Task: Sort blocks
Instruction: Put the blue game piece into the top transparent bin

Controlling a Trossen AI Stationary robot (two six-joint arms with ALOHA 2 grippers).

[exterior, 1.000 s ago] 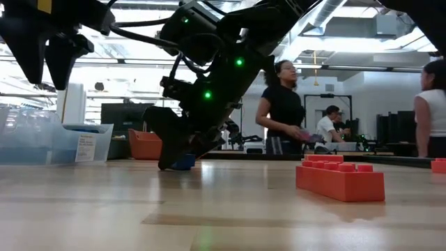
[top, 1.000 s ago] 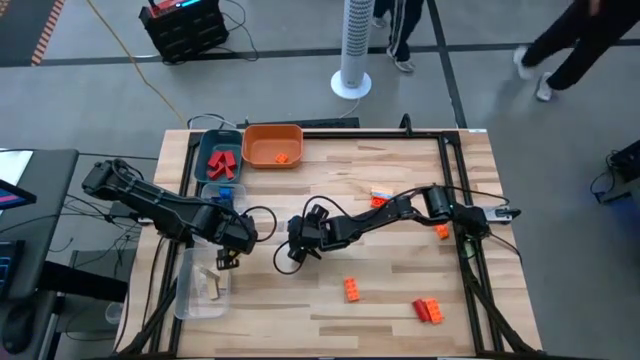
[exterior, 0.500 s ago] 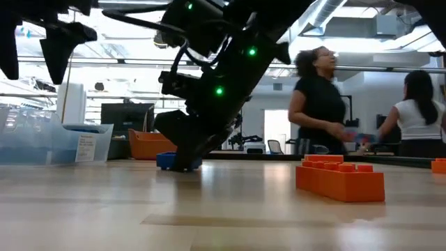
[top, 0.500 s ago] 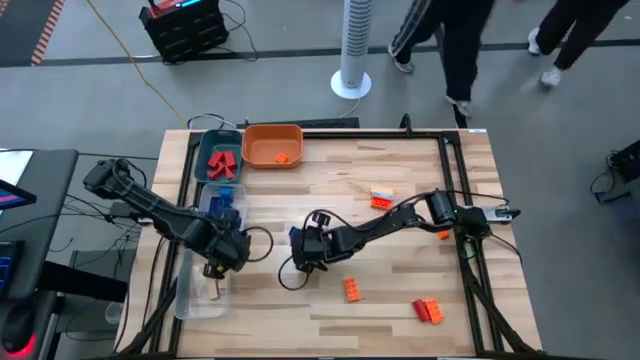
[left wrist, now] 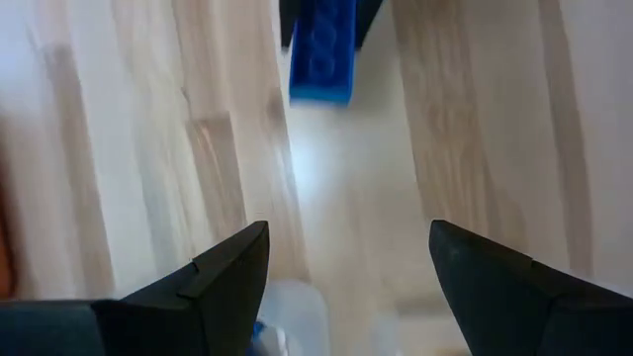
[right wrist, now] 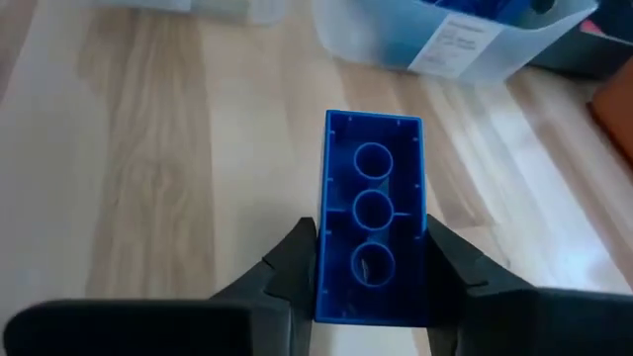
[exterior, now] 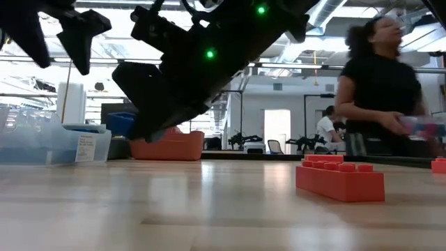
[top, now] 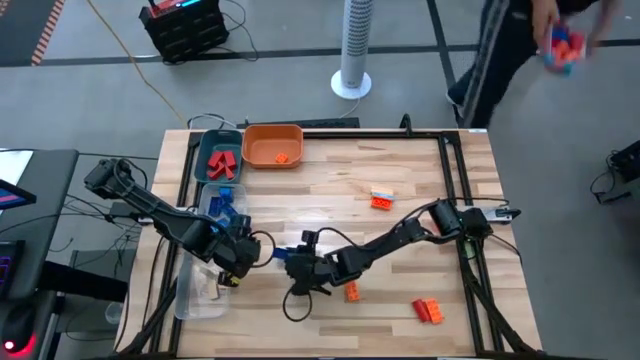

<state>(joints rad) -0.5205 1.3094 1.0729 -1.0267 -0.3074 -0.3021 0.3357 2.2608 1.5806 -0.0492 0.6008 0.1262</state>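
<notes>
Open workshop floor behind, grey, with a white tower fan [top: 355, 50] standing past the far edge and a person [exterior: 382, 97] in dark clothes walking by, blurred in the low view, holding something colourful too smeared to name.

Pale wooden desk [top: 400, 190] with black rails along its sides. Along the left side, a row of trays: orange tray [top: 272, 145] with one small orange piece inside, teal tray [top: 220, 157] holding red blocks, clear tray [top: 222, 203] with blue blocks partly covered by the left arm, and a second clear tray [top: 200, 292] nearest the front, contents hard to make out.

Right arm stretched low across the desk toward its middle, right pincer [top: 292, 264] clamped on a blue block [right wrist: 371, 232], lifted clear of the wood in the low view; hollow underside with three round tubes facing the wrist camera, one finger [right wrist: 287, 262] pressed on each long side. Same block cut off at the edge of the left wrist view.

Left pincer [top: 240, 262] just beside it, over the desk next to the clear trays, fingers [left wrist: 223, 272] spread wide apart, nothing between them.

Loose on the desk: red-orange block [top: 429, 310] near the front right, orange block [top: 351, 291] touching or just under the right arm, orange-and-white block [top: 381, 199] farther back. Large orange block [exterior: 339, 179] looming close in the low view.
</notes>
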